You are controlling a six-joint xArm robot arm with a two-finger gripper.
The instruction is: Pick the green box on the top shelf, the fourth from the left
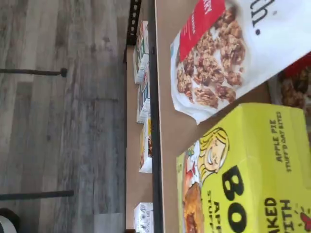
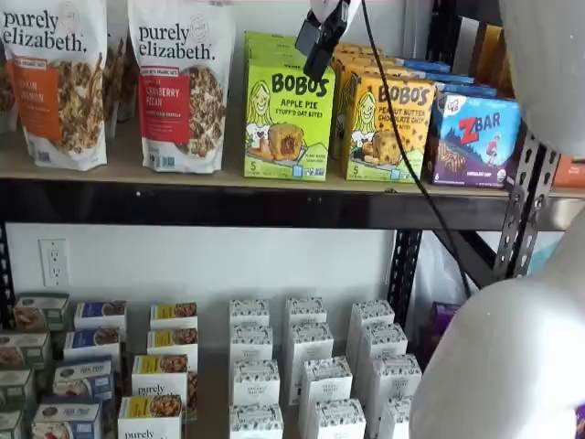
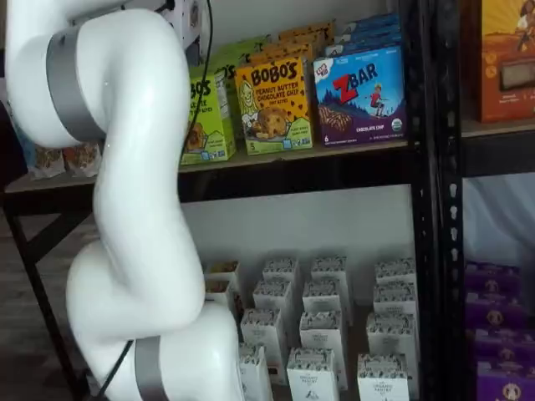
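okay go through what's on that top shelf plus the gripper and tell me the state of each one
green box: upright on the top shelf, not gripped.
gripper: above the green box's top, fingers side-on, open or shut unclear.
yellow-orange Bobo's box: upright, beside the green box.
cranberry pecan bag: standing.
Zbar box: upright.

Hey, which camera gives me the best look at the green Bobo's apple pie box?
A shelf view shows the green box best: its whole front faces the camera, upright on the top shelf, with the tool just above it. The wrist view shows it close but cropped. In a shelf view the arm hides part of it.
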